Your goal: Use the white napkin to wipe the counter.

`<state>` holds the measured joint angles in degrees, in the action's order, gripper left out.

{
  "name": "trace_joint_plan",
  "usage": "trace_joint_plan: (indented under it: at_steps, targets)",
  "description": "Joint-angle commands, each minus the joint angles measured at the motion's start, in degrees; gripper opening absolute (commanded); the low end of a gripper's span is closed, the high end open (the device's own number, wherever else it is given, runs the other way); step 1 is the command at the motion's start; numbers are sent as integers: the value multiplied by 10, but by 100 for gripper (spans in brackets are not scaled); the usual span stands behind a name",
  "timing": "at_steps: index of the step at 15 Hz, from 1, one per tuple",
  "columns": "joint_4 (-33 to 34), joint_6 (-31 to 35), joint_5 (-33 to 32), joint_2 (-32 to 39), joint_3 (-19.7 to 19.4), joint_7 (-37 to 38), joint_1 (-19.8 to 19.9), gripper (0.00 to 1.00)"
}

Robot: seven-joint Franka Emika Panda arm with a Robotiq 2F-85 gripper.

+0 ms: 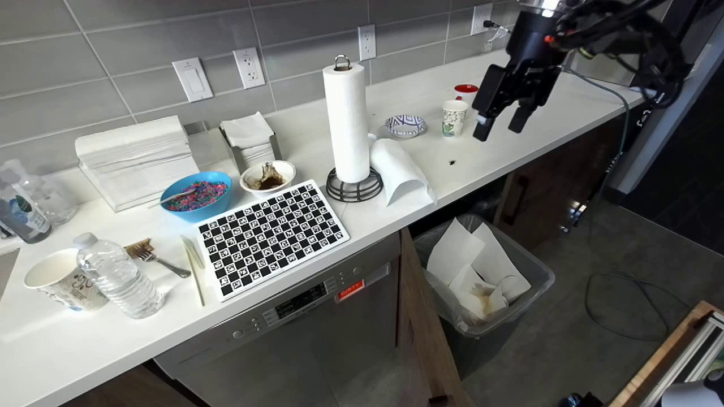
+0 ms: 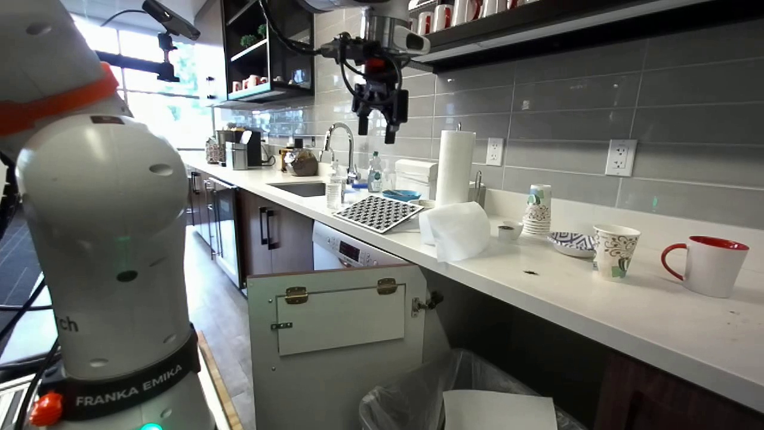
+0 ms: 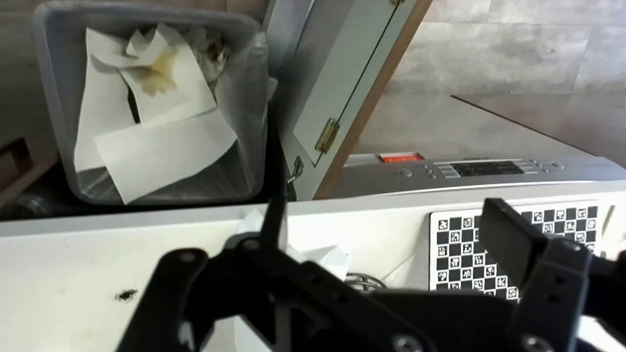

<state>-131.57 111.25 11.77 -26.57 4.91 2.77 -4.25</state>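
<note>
The white napkin [image 1: 400, 168] is a thin, curled sheet on the counter [image 1: 509, 155], beside the base of the paper towel roll and near the front edge. It stands arched in an exterior view [image 2: 458, 232]; I cannot tell whether it touches the roll. In the wrist view the napkin [image 3: 332, 259] is mostly hidden behind a finger. A dark spot lies on the counter in both exterior views [image 1: 452, 163] and in the wrist view [image 3: 126, 295]. My gripper [image 1: 499, 130] is open and empty, held above the counter; its fingers [image 3: 386, 208] are wide apart in the wrist view.
The paper towel roll [image 1: 346, 124] stands upright on a wire base. A checkered mat [image 1: 274, 237], a patterned bowl [image 1: 405, 126], a paper cup [image 1: 454, 118] and a red-handled mug [image 2: 713, 266] are on the counter. Below are an open cabinet door [image 2: 340, 322] and a bin [image 1: 540, 282].
</note>
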Motion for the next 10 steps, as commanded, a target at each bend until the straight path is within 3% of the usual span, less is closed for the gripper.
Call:
trace_joint_plan:
  at_steps: [1, 5, 6, 10]
  targets:
    - [20, 104, 3, 92, -10, -69, -12, 100]
    - [60, 187, 94, 191, -32, -206, -43, 100]
    - [23, 174, 56, 138, -20, -151, -27, 100]
    - [32, 179, 60, 154, -20, -159, -27, 100]
